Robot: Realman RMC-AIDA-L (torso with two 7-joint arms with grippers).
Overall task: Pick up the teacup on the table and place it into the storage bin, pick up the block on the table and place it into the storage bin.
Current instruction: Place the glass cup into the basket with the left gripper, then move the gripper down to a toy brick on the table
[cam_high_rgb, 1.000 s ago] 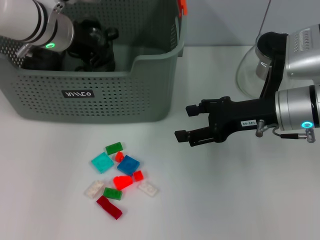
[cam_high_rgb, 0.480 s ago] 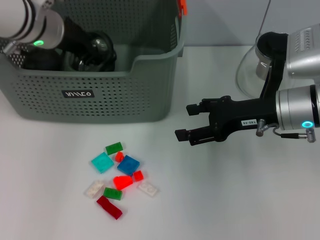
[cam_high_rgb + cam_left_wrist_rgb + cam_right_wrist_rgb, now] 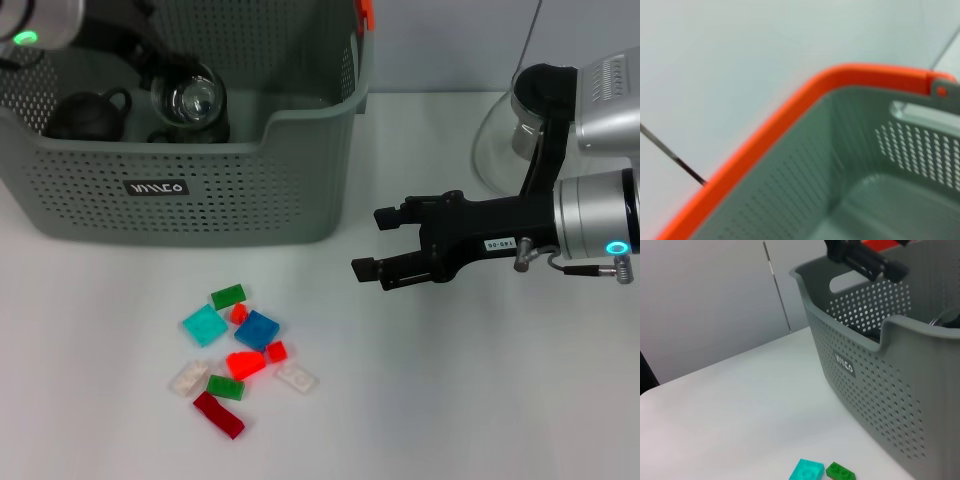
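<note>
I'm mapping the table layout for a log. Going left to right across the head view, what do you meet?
Storage bin → cluster of small blocks → right gripper → glass dome at the far right.

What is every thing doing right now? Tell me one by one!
storage bin: upright, holding dark cups.
glass cup: standing upright inside the bin.
dark teacup: inside the bin.
blocks: scattered on the table, not picked up.
right gripper: open, empty, hovering.
left gripper: above the bin.
</note>
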